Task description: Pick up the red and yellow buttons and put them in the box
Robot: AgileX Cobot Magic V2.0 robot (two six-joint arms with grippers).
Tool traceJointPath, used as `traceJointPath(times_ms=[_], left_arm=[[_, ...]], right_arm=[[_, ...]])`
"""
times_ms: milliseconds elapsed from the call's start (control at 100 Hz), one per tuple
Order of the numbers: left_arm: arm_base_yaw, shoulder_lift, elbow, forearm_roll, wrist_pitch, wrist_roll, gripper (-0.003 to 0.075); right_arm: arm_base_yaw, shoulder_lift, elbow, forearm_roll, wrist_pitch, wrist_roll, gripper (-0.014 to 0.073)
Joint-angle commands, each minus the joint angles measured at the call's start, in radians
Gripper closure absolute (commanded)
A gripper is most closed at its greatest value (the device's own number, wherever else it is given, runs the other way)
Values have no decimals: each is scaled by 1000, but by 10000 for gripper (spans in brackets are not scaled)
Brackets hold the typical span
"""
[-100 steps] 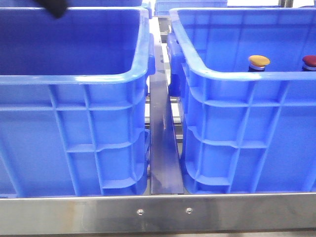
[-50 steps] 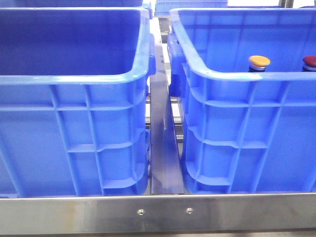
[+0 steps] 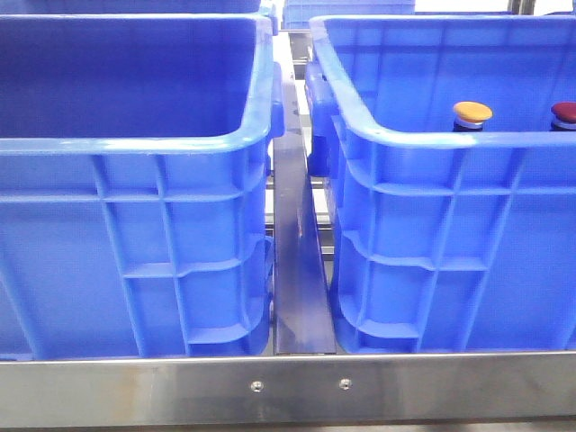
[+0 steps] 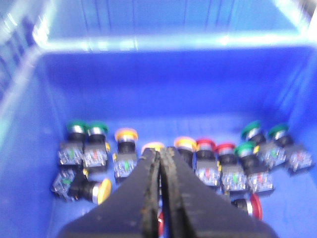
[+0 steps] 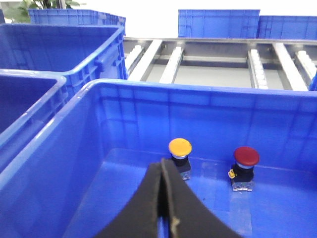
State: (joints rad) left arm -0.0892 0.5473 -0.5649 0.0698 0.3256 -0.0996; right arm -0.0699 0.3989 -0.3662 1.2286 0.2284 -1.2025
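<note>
A yellow-capped button [image 3: 472, 112] and a dark red-capped button [image 3: 565, 112] stand upright inside the right blue crate [image 3: 360, 126]. In the right wrist view, my right gripper [image 5: 162, 162] is shut and empty, hovering outside that crate [image 5: 198, 89], short of the yellow button [image 5: 180, 148], with the red button [image 5: 246, 156] beside it. My left gripper [image 4: 161, 150] is shut and empty above a blue crate [image 4: 163, 84] that holds several buttons: yellow [image 4: 126, 135], red [image 4: 204, 145] and green [image 4: 78, 127]. That view is blurred. Neither gripper shows in the front view.
The left blue crate [image 3: 180, 144] stands beside the right one, with a metal rail [image 3: 297, 252] between them and a steel frame bar [image 3: 297, 387] in front. More blue crates [image 5: 218, 22] and conveyor rollers [image 5: 257, 64] lie beyond.
A dark part of the left arm, at the front view's top left one second ago, has left that view. The two buttons in the right crate have not moved.
</note>
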Motion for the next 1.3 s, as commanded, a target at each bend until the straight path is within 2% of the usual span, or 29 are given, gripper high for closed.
traceJointPath(times_ms=[0, 120, 340, 1290], left_arm=[[4, -63, 32, 0, -135, -11, 741], [4, -153, 106, 0, -185, -11, 741], [4, -258, 178, 9, -192, -11, 741], [4, -258, 186, 9, -180, -11, 741]], right_arm=[[1, -70, 8, 23, -19, -7, 655], [1, -176, 55, 23, -10, -7, 655], [1, -297, 90, 23, 62, -7, 655], [1, -301, 90, 23, 78, -7, 655]])
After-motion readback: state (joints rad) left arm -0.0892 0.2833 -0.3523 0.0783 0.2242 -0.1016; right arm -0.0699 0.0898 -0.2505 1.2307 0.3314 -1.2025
